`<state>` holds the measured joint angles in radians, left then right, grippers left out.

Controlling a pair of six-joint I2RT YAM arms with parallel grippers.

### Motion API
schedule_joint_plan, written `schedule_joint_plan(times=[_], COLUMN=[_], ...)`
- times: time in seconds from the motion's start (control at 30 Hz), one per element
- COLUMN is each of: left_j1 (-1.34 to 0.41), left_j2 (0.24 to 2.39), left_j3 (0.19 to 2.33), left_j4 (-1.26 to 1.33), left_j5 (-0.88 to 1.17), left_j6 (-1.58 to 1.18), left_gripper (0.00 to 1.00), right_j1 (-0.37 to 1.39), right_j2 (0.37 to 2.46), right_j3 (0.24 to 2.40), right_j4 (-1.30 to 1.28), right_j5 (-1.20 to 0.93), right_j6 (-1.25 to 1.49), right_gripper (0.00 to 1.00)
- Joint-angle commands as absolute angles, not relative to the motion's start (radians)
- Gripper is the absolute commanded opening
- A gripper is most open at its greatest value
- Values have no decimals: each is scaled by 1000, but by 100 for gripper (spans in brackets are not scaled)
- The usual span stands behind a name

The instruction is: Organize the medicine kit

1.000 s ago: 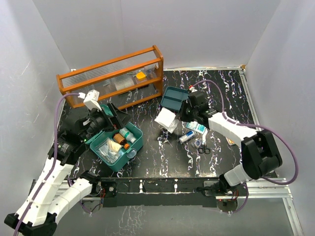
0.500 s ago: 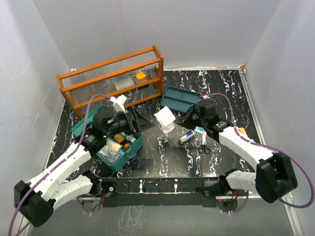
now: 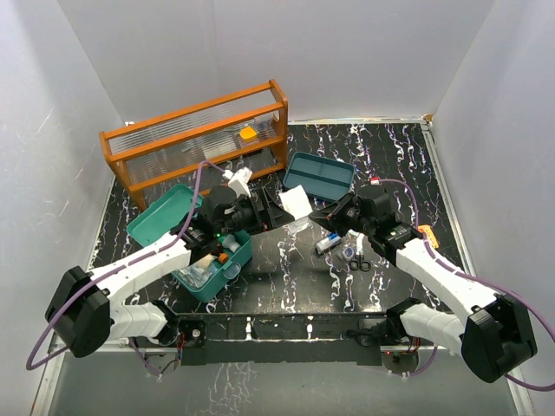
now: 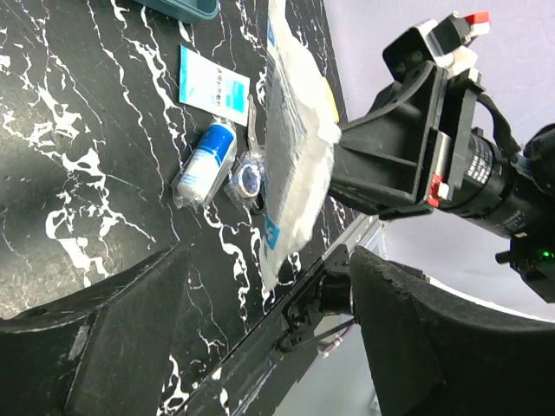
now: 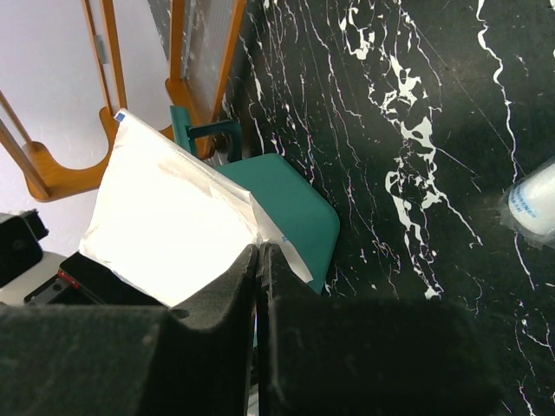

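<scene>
Packet [image 3: 296, 201], white and flat, is pinched aloft by the right tool [image 5: 258, 251], apparently for handover; the left tool [image 4: 269, 286] is held wide, facing it; the medicine kit [image 3: 206, 293] is set open on the bench [image 3: 277, 269], leftward.

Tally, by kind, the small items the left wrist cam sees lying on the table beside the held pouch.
Bottle: 1
Flat blue-white packet: 1
Small roll: 1
Scissors: 1
Total: 4

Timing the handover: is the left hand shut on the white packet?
No, the left hand gapes open; only the right hand pinches the white packet.
</scene>
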<state>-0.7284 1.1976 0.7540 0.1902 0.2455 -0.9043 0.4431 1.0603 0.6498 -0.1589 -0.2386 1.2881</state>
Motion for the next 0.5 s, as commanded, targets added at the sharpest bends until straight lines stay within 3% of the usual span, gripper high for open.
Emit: schedule_joint_plan(times=[0.0, 0.47], left_j1=[-751, -791], left_j2=[1220, 1309], left_j3=[753, 790], left_j4=[326, 319], left_j5=[189, 77], left_j6=[-936, -970], left_gripper=[70, 42], right_j1=[444, 445], right_j2=[1026, 1061], right_j3=[663, 675], right_j4=[-142, -182], right_j5=[-233, -220], right_j6=[1292, 1216], right_gripper=[0, 0])
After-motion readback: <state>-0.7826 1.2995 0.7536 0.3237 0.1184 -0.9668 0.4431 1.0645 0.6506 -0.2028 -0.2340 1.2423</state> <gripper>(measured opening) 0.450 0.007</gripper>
